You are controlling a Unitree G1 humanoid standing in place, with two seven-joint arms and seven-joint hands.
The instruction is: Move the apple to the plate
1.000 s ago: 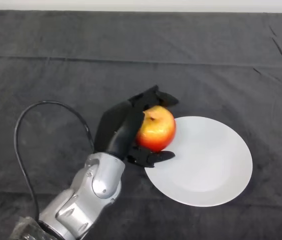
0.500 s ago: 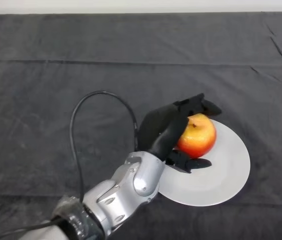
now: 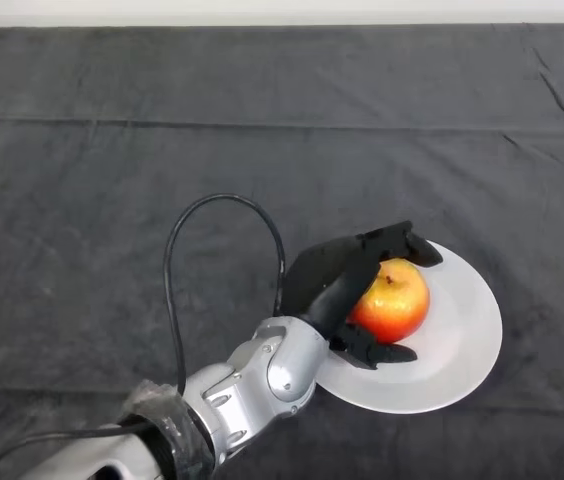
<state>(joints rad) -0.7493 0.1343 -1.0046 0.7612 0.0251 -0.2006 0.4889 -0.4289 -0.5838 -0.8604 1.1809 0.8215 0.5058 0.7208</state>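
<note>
1. dark grey cloth (image 3: 112, 170) covers the whole table, wrinkled in places, with a pale strip of wall along the far edge.
2. nearest the viewer, a silver-grey arm (image 3: 252, 375) reaches in from the lower left toward the right.
3. its black left hand (image 3: 337, 275) is curled round a red and yellow apple (image 3: 392, 300), fingers over the far side, thumb on the near side.
4. the apple sits over the left part of a white plate (image 3: 457, 340); whether it touches the plate cannot be told.
</note>
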